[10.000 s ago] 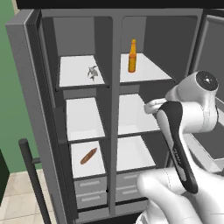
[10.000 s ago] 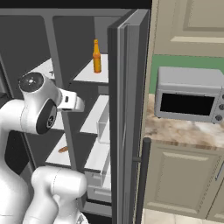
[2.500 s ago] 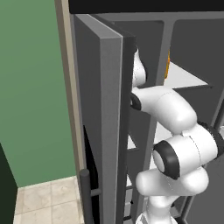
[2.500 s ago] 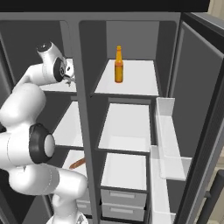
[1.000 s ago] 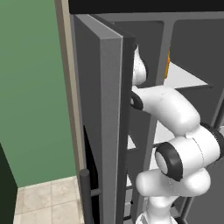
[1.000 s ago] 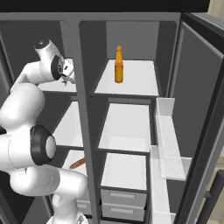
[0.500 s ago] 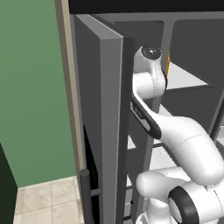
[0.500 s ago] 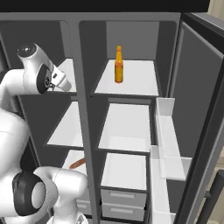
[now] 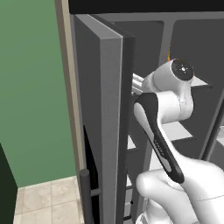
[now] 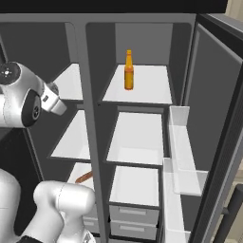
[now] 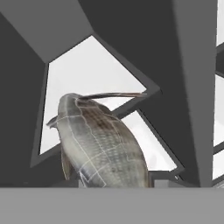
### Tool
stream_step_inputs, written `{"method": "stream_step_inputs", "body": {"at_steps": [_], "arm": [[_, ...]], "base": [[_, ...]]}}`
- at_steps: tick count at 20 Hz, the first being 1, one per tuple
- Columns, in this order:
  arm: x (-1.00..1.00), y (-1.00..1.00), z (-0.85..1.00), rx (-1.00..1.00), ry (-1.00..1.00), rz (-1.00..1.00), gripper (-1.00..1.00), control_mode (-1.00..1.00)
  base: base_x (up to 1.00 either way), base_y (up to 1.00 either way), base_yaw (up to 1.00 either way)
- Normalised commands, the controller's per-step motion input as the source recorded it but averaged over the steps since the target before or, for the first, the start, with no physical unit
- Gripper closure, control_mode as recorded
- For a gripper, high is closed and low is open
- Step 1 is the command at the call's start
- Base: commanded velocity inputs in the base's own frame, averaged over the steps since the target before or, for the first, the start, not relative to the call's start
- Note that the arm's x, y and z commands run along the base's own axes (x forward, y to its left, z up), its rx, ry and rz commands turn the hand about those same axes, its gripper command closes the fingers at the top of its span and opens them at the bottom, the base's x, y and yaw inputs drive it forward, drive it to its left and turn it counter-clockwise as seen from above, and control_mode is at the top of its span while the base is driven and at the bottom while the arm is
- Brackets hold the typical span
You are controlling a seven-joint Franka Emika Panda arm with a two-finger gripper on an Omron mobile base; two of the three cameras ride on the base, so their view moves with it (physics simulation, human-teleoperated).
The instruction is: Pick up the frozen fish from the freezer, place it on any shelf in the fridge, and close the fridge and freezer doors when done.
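At the lower centre of the hand view, the frozen fish sits right against the gripper, apparently clamped, above the freezer shelves. It looks small, stiff, probably slick; mid-body grip seems safest.

We see flat, even, rendered light with no clear source and no glare. In the left base view the green wall is evenly bright, while the door edge reads mid-grey. In the right base view the shelves glow pale against dim grey walls, darkest along the top of the frame. The hand view is sharp on the fish, its mottling crisp, with soft shading and dark corners.
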Motion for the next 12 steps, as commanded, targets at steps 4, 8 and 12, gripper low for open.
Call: {"method": "stream_step_inputs", "body": {"at_steps": [4,8,12], "arm": [[-1.00,-0.30,0.27,-0.01,0.11,0.02,1.00,-1.00],[-1.00,-0.43,0.00,-0.11,0.28,0.01,1.00,-1.00],[-1.00,-0.73,-0.58,-0.22,0.37,0.00,1.00,-1.00]], "base": [[0.00,0.00,0.00],[0.00,0.00,0.00],[0.00,0.00,0.00]]}}
